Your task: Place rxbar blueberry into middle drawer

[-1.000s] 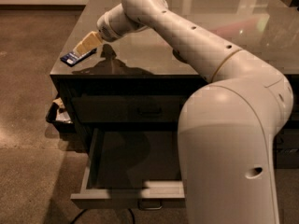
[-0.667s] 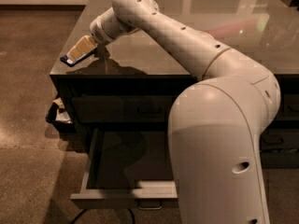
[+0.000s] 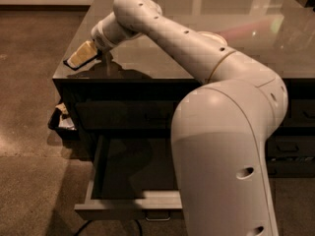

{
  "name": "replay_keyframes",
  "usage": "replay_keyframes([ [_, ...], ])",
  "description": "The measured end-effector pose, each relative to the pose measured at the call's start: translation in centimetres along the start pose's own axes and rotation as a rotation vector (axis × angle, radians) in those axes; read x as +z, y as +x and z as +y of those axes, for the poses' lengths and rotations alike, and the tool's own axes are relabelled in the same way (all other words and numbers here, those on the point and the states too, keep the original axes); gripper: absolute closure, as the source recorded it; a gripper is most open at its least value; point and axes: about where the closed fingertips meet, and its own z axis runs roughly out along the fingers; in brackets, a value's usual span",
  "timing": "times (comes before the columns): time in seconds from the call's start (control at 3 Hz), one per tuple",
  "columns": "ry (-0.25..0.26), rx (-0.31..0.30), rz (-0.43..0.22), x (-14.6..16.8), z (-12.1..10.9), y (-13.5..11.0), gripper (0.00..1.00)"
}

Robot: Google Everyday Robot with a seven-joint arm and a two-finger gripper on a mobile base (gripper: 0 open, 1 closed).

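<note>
Item: rxbar blueberry (image 3: 67, 63); located at the front left corner of the countertop (image 3: 142, 65), seen only as a thin dark sliver under the gripper (image 3: 81, 56); flat, slim, wrapper print not legible.
Gripper: tan-padded, set low over the bar at that corner; whether it is closed on the bar cannot be told.
Middle drawer (image 3: 123, 204): pulled out below the counter; shallow, dark matte floor, pale grey rims and front edge, small metal handle (image 3: 157, 215); nothing is seen lying in the part in view.
Progress: drawer opened; bar judged not yet lifted; pickup, carry and release remain.
Countertop: dark, glossy, reflective.
Arm (image 3: 197, 48): smooth cream shell, rounded joints.
</note>
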Motion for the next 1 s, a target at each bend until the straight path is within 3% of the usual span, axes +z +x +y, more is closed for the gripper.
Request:
replay_keyframes([
  [0.67, -0.02, 0.004, 0.004, 2.5, 2.1, -0.1, 0.0],
  [1.0, -0.035, 0.007, 0.001, 3.4, 2.8, 0.1, 0.19],
])
